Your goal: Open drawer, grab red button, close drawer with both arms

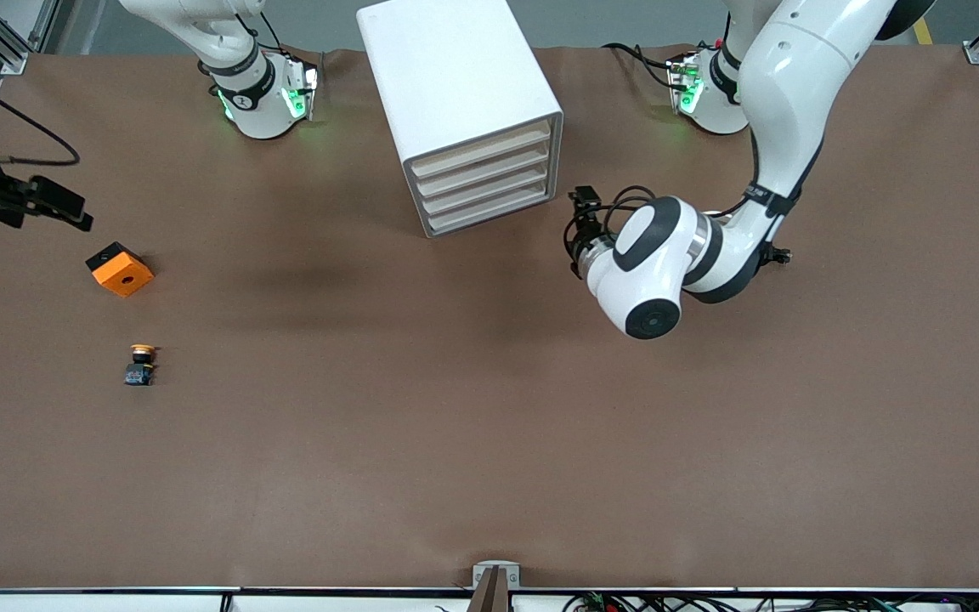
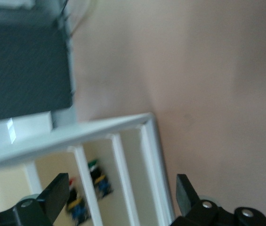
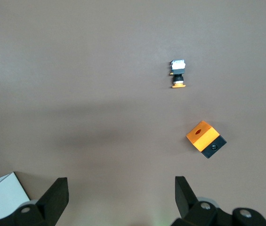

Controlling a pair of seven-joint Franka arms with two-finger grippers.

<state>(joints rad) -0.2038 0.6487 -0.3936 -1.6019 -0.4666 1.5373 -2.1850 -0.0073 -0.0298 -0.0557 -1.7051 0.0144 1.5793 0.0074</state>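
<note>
The white drawer cabinet (image 1: 464, 110) stands at the middle of the table near the arms' bases, and its four drawers look shut. My left gripper (image 1: 585, 225) is open and empty, low beside the drawer fronts at the left arm's end. In the left wrist view it (image 2: 121, 195) faces the cabinet's front (image 2: 123, 132), and the red-capped button (image 2: 75, 202) shows blurred between the white bars, beside a green-capped one (image 2: 99, 180). My right gripper (image 1: 65, 208) is open and empty over the table at the right arm's end, high above and to one side of the orange cube (image 1: 120, 269); it also shows in the right wrist view (image 3: 118, 195).
The orange-yellow-capped button (image 1: 141, 364) lies nearer the front camera than the orange cube. Both show in the right wrist view, the cube (image 3: 205, 139) and the button (image 3: 178, 77). A white corner (image 3: 1, 193) shows at that view's edge. The table is covered in brown.
</note>
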